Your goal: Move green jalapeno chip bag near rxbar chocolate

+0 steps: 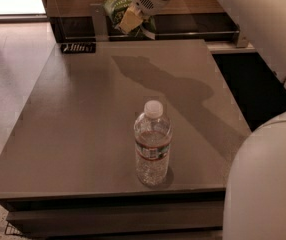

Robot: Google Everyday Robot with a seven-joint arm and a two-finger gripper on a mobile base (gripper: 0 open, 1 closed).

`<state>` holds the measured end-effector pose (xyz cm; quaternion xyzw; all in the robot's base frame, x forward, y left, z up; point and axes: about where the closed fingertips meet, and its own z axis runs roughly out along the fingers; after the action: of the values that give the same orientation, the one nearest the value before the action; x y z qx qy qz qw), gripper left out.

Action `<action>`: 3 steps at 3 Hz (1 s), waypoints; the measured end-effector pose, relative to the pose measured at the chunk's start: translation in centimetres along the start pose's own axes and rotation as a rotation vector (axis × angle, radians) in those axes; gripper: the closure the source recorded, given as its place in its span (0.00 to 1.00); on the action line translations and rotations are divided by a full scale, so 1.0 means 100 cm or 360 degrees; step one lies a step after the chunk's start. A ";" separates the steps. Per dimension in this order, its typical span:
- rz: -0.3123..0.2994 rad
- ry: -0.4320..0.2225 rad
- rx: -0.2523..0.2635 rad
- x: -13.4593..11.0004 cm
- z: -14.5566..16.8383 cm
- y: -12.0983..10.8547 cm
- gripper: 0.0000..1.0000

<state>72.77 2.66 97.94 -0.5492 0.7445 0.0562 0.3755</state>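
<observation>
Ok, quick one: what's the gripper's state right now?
Gripper: closed on the green jalapeno chip bag, lifted above the far edge of the table.

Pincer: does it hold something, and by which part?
The pincer, above the far edge of the table, holds the green jalapeno chip bag, apparently near its middle.

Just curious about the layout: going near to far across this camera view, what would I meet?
Clear plastic water bottle → small flat dark rxbar chocolate wrapper at the far-left corner of the table → crinkly green jalapeno chip bag, clamped in the robot's gripper above the far edge.
</observation>
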 end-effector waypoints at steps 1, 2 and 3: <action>0.0026 -0.0014 0.0150 0.001 0.018 -0.013 1.00; 0.0027 -0.0038 0.0317 0.009 0.036 -0.020 1.00; -0.0016 -0.0120 0.0464 -0.003 0.049 -0.029 1.00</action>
<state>77.75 4.16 95.56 -0.4900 0.7274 -0.0337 0.4792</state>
